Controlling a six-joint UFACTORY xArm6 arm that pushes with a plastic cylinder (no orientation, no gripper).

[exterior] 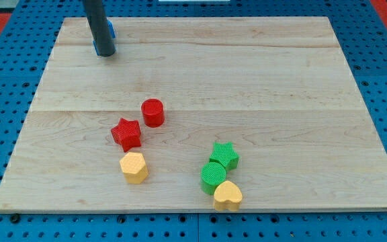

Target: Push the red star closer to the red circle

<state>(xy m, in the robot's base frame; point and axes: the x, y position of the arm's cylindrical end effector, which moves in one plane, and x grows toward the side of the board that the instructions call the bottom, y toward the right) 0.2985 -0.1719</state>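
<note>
The red star [126, 134] lies on the wooden board [247, 81], left of centre. The red circle [152, 112] stands just up and to the right of it, with a narrow gap between them. My tip [105, 53] rests on the board near the view's top left, far above both red blocks. A blue block [111, 29] is mostly hidden behind the rod.
A yellow hexagon [134, 167] sits just below the red star. A green star [224, 156], a green circle [213, 177] and a yellow heart [228, 195] cluster near the view's bottom, right of centre. A blue pegboard [5, 101] surrounds the board.
</note>
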